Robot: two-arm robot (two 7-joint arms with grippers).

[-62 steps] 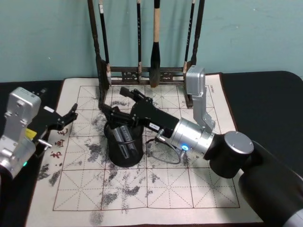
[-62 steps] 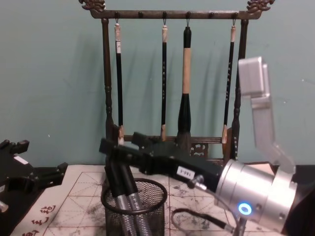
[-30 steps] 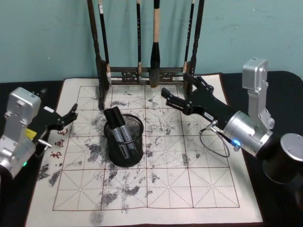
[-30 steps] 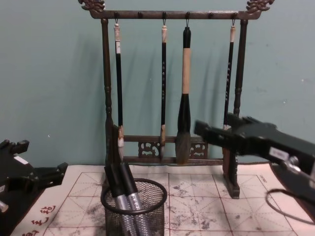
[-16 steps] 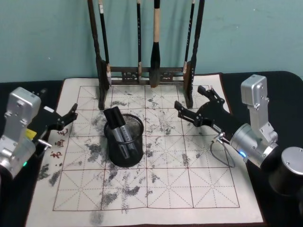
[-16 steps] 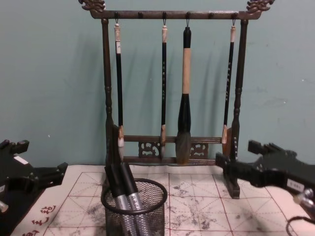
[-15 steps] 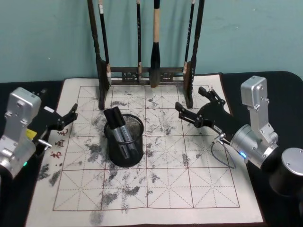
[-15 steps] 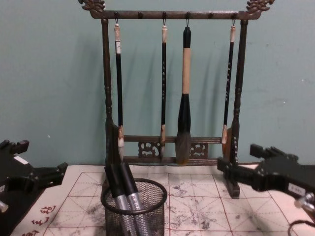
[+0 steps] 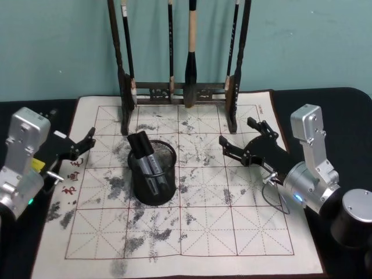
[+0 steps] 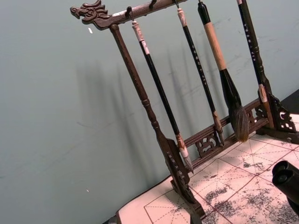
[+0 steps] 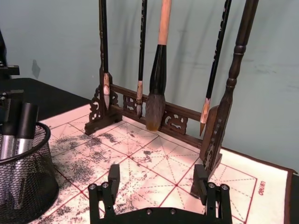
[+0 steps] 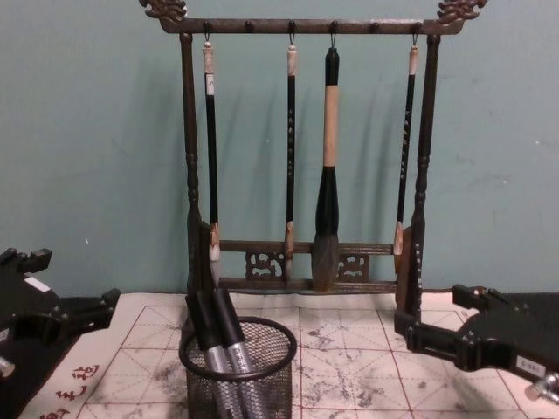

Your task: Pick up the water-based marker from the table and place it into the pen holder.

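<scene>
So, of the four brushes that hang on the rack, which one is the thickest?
The third brush from the robot's left on the wooden brush rack. It has a wide tan handle and a large dark tuft, while the other three are thin and black with small tips.

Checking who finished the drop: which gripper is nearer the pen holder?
Left. The left gripper sits just off the pen holder's left side, open. The right gripper is open too, farther off to its right near the brush rack's foot.
</scene>
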